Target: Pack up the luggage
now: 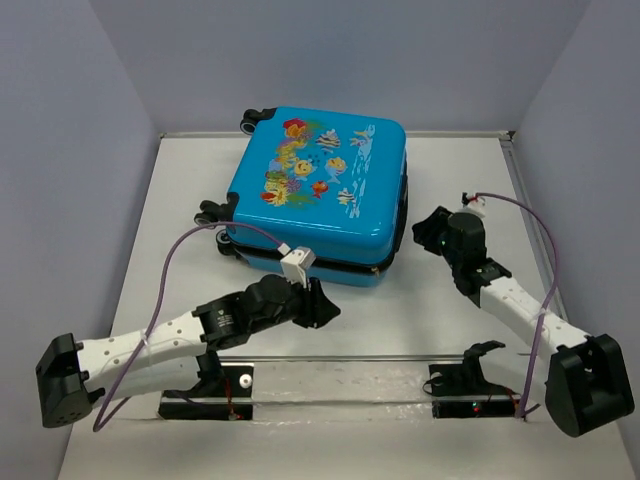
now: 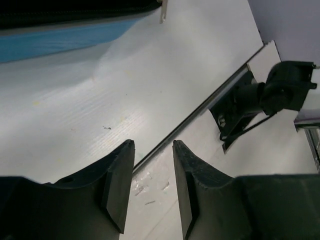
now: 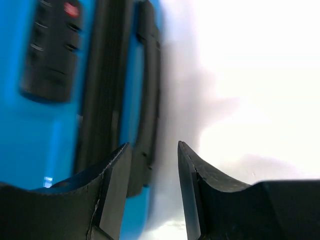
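Note:
The luggage (image 1: 318, 190) is a bright blue hard-shell suitcase lying closed and flat at the back middle of the table, fish print face up, black wheels at its left. My left gripper (image 1: 325, 305) is open and empty, just in front of the suitcase's near edge; its wrist view shows the blue shell (image 2: 60, 42) at the top. My right gripper (image 1: 425, 232) is open and empty, just right of the suitcase; its wrist view shows the blue side with the black handle (image 3: 147, 100) and zipper edge close ahead.
A white table (image 1: 450, 320) with grey walls on three sides. A thin rail (image 1: 350, 357) crosses the near part. Two black arm mounts (image 1: 465, 380) stand at the front edge; the right one shows in the left wrist view (image 2: 260, 100).

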`<action>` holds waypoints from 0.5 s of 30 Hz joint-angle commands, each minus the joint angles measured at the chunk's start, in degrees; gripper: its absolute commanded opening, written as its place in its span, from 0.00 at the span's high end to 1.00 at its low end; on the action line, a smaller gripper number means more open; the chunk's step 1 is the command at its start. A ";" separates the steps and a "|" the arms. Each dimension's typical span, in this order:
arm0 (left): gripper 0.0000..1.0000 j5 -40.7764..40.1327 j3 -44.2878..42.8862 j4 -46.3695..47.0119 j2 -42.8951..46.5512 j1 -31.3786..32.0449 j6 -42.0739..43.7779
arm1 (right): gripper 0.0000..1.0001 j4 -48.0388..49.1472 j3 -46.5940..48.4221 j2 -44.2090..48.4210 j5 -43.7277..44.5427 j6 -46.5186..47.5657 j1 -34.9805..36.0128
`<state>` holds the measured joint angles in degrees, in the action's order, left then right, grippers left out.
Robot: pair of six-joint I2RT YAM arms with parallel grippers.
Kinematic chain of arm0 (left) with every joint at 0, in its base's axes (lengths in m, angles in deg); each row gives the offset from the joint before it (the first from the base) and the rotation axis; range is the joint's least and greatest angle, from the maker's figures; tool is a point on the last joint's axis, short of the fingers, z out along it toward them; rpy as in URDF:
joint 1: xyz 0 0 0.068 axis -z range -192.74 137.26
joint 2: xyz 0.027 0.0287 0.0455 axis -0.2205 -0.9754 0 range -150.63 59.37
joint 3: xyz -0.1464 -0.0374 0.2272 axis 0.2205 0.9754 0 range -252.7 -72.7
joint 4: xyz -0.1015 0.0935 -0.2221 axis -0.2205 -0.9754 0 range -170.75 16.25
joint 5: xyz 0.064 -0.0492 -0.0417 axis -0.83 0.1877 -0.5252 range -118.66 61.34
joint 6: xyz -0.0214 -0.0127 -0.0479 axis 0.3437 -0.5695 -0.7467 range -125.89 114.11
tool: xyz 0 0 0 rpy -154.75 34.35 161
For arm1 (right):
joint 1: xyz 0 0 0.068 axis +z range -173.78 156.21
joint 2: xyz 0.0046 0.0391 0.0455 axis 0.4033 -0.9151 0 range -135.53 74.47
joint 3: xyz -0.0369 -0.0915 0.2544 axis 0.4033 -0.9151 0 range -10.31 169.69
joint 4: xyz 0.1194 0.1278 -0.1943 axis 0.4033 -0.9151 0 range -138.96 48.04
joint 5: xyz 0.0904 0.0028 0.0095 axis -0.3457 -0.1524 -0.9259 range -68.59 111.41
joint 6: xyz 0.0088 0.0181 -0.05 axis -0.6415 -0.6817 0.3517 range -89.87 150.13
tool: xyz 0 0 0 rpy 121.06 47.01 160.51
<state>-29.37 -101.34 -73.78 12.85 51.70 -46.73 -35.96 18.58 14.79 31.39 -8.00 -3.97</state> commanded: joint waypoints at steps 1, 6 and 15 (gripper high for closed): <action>0.51 -10.62 -3.17 7.50 -4.09 0.24 1.02 | 0.52 2.54 6.10 -1.06 -8.20 9.30 -1.36; 0.50 -12.14 -6.06 12.77 -11.82 -2.03 3.57 | 0.65 -1.08 -5.03 12.09 -20.42 7.64 -1.36; 0.51 -8.26 -9.76 18.93 -23.61 -8.19 5.60 | 0.54 -3.71 -8.41 20.83 -25.88 8.59 11.65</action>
<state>-37.29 -108.29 -60.56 -9.05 44.65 -43.19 -39.26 9.22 33.72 8.55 -1.81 4.64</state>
